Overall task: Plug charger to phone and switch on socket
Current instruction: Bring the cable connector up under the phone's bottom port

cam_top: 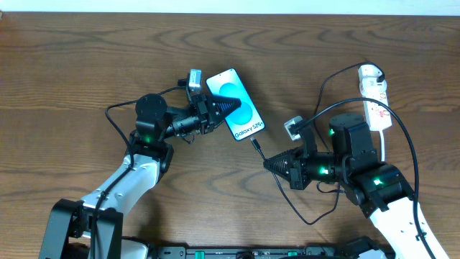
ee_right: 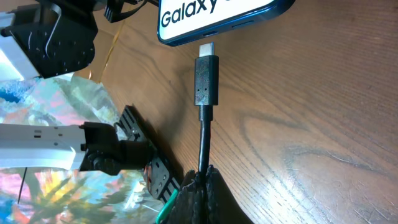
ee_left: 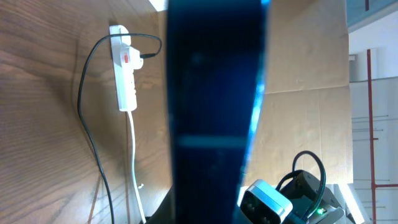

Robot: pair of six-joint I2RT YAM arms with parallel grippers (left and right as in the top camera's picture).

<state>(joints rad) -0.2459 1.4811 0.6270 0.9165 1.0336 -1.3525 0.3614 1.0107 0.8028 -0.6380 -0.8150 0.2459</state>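
Charger [ee_right: 206,81] plug is sitting just short of the phone [cam_top: 235,104]'s bottom port, not yet in. Its long axis is lining up with the port, metal tip pointing at the phone's bottom edge. Right claw [ee_right: 200,180] is clamping the cable behind the plug. Left claw [cam_top: 213,109] is gripping the phone's side. Socket [cam_top: 375,93] is lying well apart from the phone on the surface [cam_top: 86,57]; switching probably not done, too small to tell.

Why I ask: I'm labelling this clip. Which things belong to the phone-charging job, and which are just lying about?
Job: phone, in left gripper; charger, in right gripper; socket.
Lying about: brown cardboard and shiny patterned sheet, both beyond the table edge.
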